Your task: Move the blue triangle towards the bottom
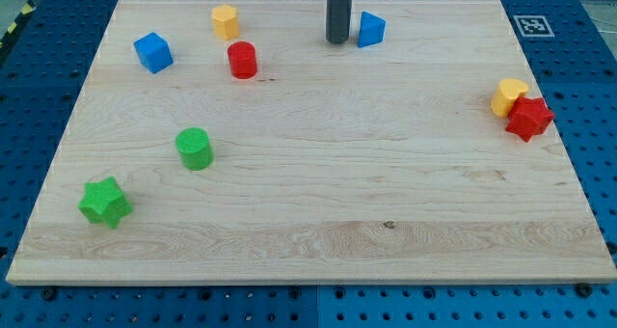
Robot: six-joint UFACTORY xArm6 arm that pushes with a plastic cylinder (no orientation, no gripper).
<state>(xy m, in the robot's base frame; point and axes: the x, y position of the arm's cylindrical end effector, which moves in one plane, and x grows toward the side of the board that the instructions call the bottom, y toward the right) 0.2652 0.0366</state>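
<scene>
The small blue plastic triangle block (371, 28) sits near the top edge of the pale wooden table (318, 203), a little right of centre in the frame. My tip (336, 41), the lower end of the dark rod that serves as end effector, stands just beside the triangle's left side; whether it touches is hard to tell from this angle. The rod has no jaws to open or close, so nothing is clamped.

To send the triangle toward the bottom of the frame, the tip is on the wrong side. My judgement is that it should first circle round to the triangle's upper side, between the block and the table's top edge, where room looks tight. Then push straight down through the block's middle; an off-centre contact would probably spin it sideways.

The path below the triangle is open wood. The red cylinder (242, 59), yellow block (225, 21) and blue cube (152, 52) lie well to the left, and the yellow and red pair (521, 108) far right.
</scene>
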